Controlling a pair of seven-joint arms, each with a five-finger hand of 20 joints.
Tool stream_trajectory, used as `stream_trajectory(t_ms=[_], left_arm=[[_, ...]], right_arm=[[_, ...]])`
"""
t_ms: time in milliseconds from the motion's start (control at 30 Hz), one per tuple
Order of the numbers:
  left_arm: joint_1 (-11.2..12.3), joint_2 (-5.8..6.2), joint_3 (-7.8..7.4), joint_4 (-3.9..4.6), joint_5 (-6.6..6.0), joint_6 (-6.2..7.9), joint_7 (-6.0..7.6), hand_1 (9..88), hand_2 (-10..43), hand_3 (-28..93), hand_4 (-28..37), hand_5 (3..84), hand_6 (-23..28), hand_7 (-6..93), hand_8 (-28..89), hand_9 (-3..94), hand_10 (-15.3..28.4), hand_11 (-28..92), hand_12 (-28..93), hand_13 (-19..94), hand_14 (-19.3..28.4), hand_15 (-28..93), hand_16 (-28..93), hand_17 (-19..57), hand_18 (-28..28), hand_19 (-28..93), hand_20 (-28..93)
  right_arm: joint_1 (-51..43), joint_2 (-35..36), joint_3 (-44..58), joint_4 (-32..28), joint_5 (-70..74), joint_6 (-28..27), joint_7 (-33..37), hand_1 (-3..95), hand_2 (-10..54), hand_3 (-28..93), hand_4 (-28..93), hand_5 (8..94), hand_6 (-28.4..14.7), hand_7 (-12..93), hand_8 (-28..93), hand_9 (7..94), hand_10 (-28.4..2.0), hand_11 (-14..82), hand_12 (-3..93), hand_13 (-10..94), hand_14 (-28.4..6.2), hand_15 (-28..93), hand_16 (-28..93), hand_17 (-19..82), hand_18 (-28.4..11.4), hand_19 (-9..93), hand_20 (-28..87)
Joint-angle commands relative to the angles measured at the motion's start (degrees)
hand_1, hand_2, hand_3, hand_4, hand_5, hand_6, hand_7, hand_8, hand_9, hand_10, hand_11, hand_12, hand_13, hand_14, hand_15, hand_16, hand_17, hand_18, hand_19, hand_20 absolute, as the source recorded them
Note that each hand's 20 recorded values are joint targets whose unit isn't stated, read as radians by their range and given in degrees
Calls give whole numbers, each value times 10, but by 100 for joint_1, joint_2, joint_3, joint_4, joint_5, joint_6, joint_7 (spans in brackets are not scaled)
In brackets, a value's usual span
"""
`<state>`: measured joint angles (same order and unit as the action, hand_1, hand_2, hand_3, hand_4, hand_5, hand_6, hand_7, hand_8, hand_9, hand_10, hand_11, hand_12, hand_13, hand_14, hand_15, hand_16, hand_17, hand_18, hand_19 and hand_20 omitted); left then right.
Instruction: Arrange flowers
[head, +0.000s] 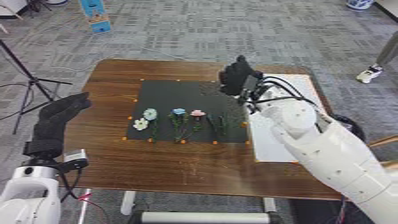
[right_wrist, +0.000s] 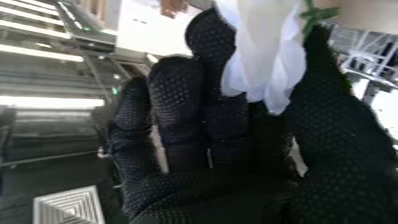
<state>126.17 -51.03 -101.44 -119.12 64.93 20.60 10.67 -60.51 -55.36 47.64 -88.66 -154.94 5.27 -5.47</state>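
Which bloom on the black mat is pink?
The flower immediately right of the blue one in the head view; the other blooms on that mat are white or bluish.

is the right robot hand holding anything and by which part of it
The right robot hand has a white flower between its thumb and fingers; exactly which part is gripped cannot be told.

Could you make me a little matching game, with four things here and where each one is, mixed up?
In the head view:

1. Pink flower
2. White flower
3. Left hand
4. White sheet

A. At the table's left side
B. Just right of the blue flower
C. Along the table's right side
D. Near the black mat's lower left corner

Pairs: 1-B, 2-D, 3-A, 4-C
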Motion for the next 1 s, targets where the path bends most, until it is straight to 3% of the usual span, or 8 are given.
stream_trajectory(t_ms=[33,500,633,733,1000], left_arm=[[-27,-53,83,4,13,-76,6,243,21,725,-263,454,26,160,-84,466,120,191,119,332,126,96,3,34,63,11,134],[-151,-33,187,65,25,-173,-38,243,20,726,-263,454,26,160,-84,466,119,192,119,330,125,95,3,33,62,10,134],[-192,-35,211,81,33,-189,-52,243,20,726,-263,455,27,160,-83,465,119,192,119,330,125,95,4,33,62,9,133],[-179,-38,193,73,47,-205,-51,244,18,727,-263,454,27,161,-83,465,119,191,119,330,125,95,4,33,62,9,134],[-224,-28,207,85,45,-227,-61,245,15,727,-259,453,27,159,-83,465,119,192,120,330,125,95,4,31,63,9,133]], right_arm=[[-249,-657,-44,759,-605,496,-302,585,-6,502,-264,767,32,280,44,824,-96,314,285,608,-125,646,434,262,-221,693,634],[-358,-1252,369,1505,-1265,1027,-593,589,-5,493,-270,753,44,299,24,805,-93,291,276,596,-126,637,433,250,-213,677,629],[-341,-1237,328,1451,-1220,888,-585,580,-6,504,-267,750,45,305,16,801,-95,285,275,593,-129,636,431,247,-213,672,627],[-367,-1207,334,1307,-1179,585,-546,505,-21,582,-242,733,41,316,15,782,-103,275,272,587,-138,631,422,237,-217,666,624],[-371,-1148,377,1194,-1174,318,-547,414,-61,617,-203,700,25,297,19,748,-117,273,270,569,-148,634,409,217,-222,655,621]])
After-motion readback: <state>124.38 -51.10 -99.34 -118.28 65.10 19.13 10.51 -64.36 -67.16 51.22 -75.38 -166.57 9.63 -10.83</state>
